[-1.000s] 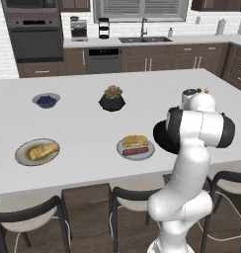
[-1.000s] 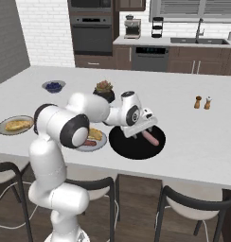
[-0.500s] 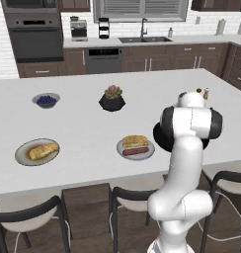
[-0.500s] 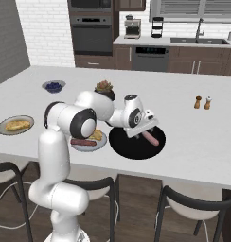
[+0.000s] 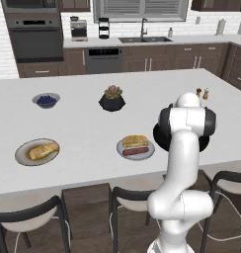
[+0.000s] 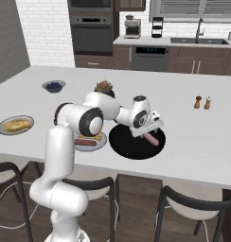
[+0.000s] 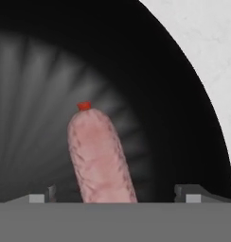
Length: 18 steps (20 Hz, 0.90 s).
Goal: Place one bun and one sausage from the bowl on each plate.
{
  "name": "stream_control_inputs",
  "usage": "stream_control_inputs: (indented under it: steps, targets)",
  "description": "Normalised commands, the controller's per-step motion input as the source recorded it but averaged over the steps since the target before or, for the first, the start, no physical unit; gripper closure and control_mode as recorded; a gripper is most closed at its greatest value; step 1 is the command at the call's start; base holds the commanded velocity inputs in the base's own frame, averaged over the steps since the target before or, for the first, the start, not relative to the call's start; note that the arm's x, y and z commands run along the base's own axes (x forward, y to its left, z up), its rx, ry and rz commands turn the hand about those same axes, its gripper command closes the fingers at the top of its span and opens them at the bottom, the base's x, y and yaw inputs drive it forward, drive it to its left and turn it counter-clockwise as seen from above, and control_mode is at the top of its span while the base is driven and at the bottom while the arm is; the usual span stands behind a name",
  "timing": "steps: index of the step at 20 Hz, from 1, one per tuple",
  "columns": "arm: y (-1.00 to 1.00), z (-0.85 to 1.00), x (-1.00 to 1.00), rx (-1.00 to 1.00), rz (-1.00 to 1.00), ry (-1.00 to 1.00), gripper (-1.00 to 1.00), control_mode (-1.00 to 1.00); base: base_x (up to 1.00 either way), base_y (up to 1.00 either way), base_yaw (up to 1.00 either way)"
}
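Your gripper (image 7: 115, 196) has its jaws wide open, one fingertip on each side of the sausage (image 7: 101, 156), and they do not hold it yet. The sausage lies in the black bowl (image 6: 124, 144), near its right side in the right base view. Go down a little more, keep the sausage centred, then close gently. One grey plate (image 5: 142, 153) already has a bun (image 5: 136, 141) and a sausage; the beige plate (image 5: 21, 157) has only a bun (image 5: 42, 150). Compared with half a second ago, the hand has come lower over the bowl.
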Motion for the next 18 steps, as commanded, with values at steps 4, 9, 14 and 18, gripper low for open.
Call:
stream_control_inputs:
  steps: [4, 9, 14, 18]
  targets:
    - [0.00, -0.27, 0.01, 0.00, 0.00, -0.02, -1.00, -1.00, 0.00, 0.00, 0.00]
    - [0.00, -0.28, 0.02, 0.00, 0.00, -0.03, -1.00, -1.00, 0.00, 0.00, 0.00]
    - [0.00, -0.22, 0.01, 0.00, 0.00, -0.01, -1.00, -1.00, 0.00, 0.00, 0.00]
    - [0.00, -0.27, 0.00, 0.00, 0.00, 0.00, 1.00, -1.00, 0.00, 0.00, 0.00]
